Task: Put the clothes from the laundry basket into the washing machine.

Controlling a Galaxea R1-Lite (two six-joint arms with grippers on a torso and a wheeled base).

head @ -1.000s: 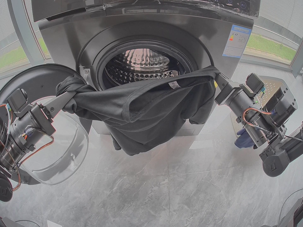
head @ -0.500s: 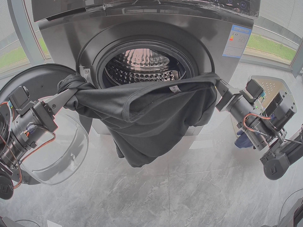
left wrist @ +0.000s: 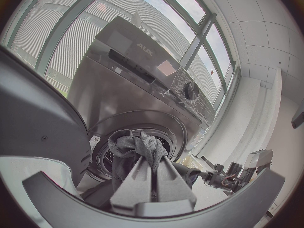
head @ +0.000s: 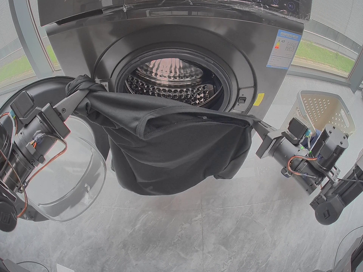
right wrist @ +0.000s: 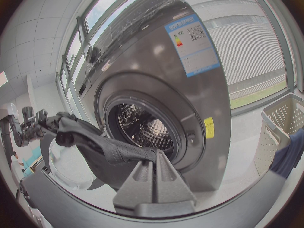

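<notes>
A dark grey shirt (head: 170, 144) hangs stretched between my two grippers in front of the washing machine (head: 181, 31), below its open drum (head: 170, 82). My left gripper (head: 77, 95) is shut on a bunched end of the shirt (left wrist: 139, 144) near the door hinge. My right gripper (head: 259, 127) is shut on the other end (right wrist: 126, 151), lower and to the right of the drum opening. The shirt's body sags toward the floor. The beige laundry basket (head: 325, 110) stands right of the machine, with a dark blue garment (right wrist: 289, 157) draped over its rim.
The machine's round door (head: 56, 159) stands swung open at the left, its glass bowl behind my left arm. Grey tiled floor (head: 196, 231) lies open in front of the machine. Windows run behind.
My right gripper has dropped and pulled back from the drum's right rim, uncovering the opening. My left gripper rose slightly. The shirt now hangs lower and wider, below the drum.
</notes>
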